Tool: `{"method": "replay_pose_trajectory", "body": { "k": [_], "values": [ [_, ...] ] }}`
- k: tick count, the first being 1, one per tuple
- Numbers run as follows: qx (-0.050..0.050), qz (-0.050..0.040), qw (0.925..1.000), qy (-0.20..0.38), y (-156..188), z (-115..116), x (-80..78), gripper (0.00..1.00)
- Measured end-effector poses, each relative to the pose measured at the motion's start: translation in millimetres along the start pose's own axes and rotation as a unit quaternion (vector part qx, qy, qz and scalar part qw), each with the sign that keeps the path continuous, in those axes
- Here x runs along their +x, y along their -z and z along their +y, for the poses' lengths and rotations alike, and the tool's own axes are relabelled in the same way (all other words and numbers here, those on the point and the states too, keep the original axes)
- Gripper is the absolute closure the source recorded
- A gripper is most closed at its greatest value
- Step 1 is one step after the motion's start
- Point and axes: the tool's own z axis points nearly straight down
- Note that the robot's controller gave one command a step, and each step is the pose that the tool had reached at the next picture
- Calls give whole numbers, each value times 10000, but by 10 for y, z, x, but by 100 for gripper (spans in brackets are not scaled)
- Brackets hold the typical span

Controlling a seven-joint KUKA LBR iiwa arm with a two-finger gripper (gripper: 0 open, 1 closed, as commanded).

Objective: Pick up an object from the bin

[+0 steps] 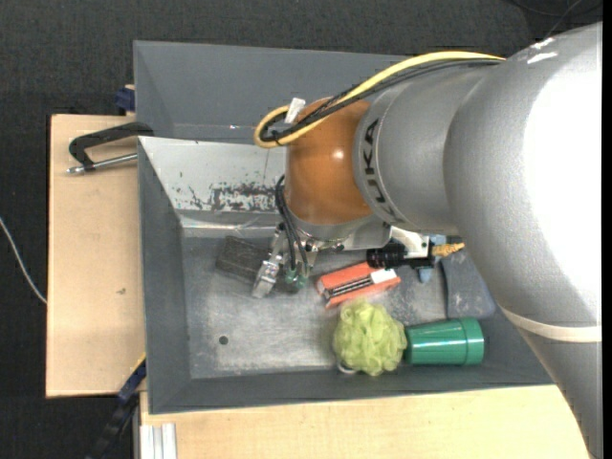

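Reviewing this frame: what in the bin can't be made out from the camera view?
1. Camera view: the right side of the bin is covered by the arm.
2. The grey-blue flat thing at the right: its far part lies under the arm, so its kind is unclear.
3. The black pen-like thing: its upper side is tucked under the wrist.
4. Whether the gripper touches the dark grey block is too small to tell.

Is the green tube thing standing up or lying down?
Lying down. The green plastic cylinder rests on its side on the floor of the grey metal bin, beside the fluffy yellow-green ball.
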Motion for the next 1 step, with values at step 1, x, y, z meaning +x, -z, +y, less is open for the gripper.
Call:
{"method": "replay_pose_trajectory", "body": {
  "k": [1],
  "values": [
    [1, 1, 10000, 1, 57, 3, -2, 100]
  ]
}}
